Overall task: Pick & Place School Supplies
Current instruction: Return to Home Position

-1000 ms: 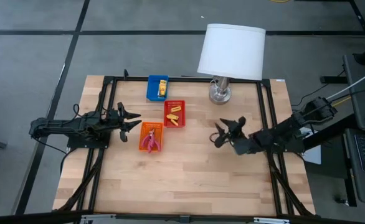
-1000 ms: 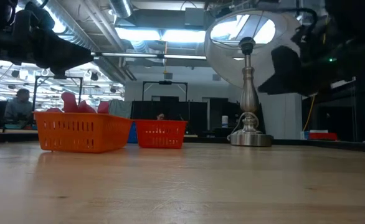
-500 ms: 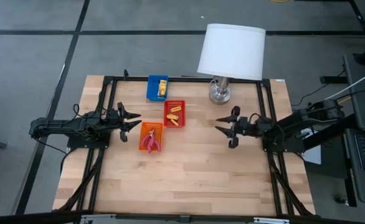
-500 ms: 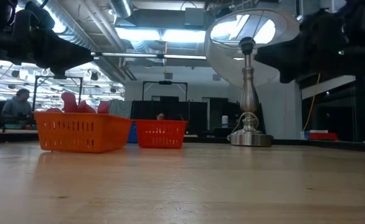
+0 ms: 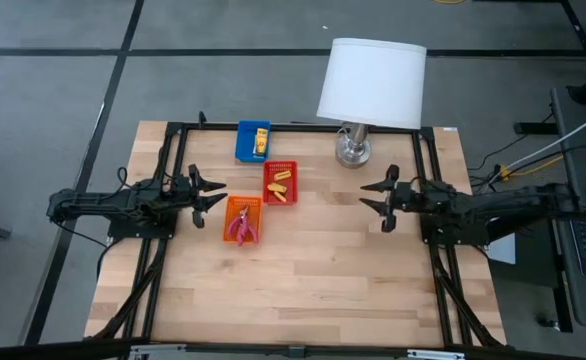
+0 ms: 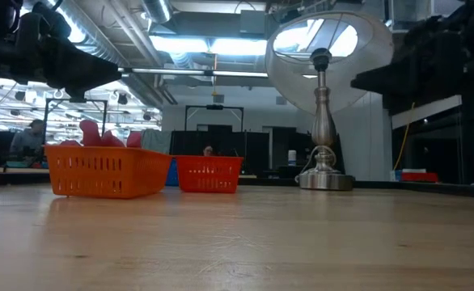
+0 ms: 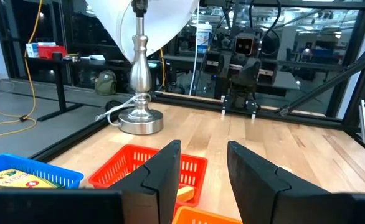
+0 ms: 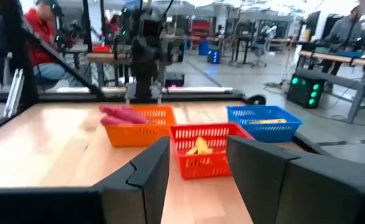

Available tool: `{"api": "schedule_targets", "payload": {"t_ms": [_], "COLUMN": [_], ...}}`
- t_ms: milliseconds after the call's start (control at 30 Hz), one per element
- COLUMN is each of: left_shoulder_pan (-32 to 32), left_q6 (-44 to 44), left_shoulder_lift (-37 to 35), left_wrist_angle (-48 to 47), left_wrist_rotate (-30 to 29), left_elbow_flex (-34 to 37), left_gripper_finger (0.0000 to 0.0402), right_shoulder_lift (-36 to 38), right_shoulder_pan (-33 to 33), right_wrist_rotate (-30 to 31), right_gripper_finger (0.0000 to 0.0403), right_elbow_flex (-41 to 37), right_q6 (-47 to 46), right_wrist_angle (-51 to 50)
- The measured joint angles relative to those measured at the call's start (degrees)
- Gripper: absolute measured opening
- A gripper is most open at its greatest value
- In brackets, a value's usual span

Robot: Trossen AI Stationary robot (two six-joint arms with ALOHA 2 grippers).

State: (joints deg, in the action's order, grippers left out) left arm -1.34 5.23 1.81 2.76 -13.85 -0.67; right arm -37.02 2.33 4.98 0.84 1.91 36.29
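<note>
The school supplies lie in three trays left of the table's middle. A yellow packet [image 5: 261,140] lies in the blue tray [image 5: 245,143]. Yellow pieces [image 5: 279,185] lie in the red tray [image 5: 280,166]. Pink-handled tools [image 5: 241,228] lie in the orange tray [image 5: 242,204]. My left gripper [image 5: 221,193] hangs open just left of the orange and red trays, pointing level at them, with nothing between its fingers [image 7: 164,177]. My right gripper [image 5: 365,196] hangs open above the table's right half, pointing level toward the trays, also holding nothing.
A lamp with a white shade [image 5: 371,82] stands on its metal base [image 5: 353,150] at the far edge, just beyond my right gripper. A black frame [image 5: 428,150] borders the table. Bare wood [image 5: 303,280] fills the near half.
My right gripper has drawn back toward the table's right edge and slightly toward the far edge, rising a little. It has turned from slanting toward the far left to pointing straight at the table's left. Its fingers stay open. The trays have not moved.
</note>
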Motion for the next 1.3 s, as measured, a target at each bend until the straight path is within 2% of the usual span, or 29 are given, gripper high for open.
{"api": "schedule_targets", "payload": {"t_ms": [200, 433, 533, 800, 1067, 1300], "left_shoulder_pan": [0.0, 0.0, 0.0, 0.0, 0.0, 0.0], "left_q6": [0.0, 0.0, 0.0, 0.0, 0.0, 0.0], "left_shoulder_lift": [0.0, 0.0, -0.1, 0.0, 0.0, 0.0], "left_wrist_angle": [0.0, 0.0, 0.0, 0.0, 0.0, 0.0], "left_wrist_rotate": [0.0, 0.0, 0.0, 0.0, 0.0, 0.0], "left_elbow_flex": [0.0, 0.0, 0.0, 0.0, 0.0, 0.0], "left_gripper_finger": [0.0127, 0.0127, 0.0127, 0.0127, 0.0127, 0.0127], "right_shoulder_lift": [17.8, 36.7, 37.1, 37.1, 36.7, 36.7], "right_shoulder_pan": [0.0, 0.0, 0.0, -0.1, -0.1, -0.1], "right_wrist_rotate": [3.4, 0.0, -2.3, -8.9, -2.6, -1.3], "right_gripper_finger": [0.0162, 0.0162, 0.0162, 0.0162, 0.0162, 0.0162], "right_elbow_flex": [0.0, 0.0, 0.2, 0.2, 0.2, 0.2], "right_q6": [-0.9, -2.7, -2.7, -3.9, -4.0, -4.0], "right_wrist_angle": [-14.4, -30.7, -33.3, -31.6, -34.2, -34.2]}}
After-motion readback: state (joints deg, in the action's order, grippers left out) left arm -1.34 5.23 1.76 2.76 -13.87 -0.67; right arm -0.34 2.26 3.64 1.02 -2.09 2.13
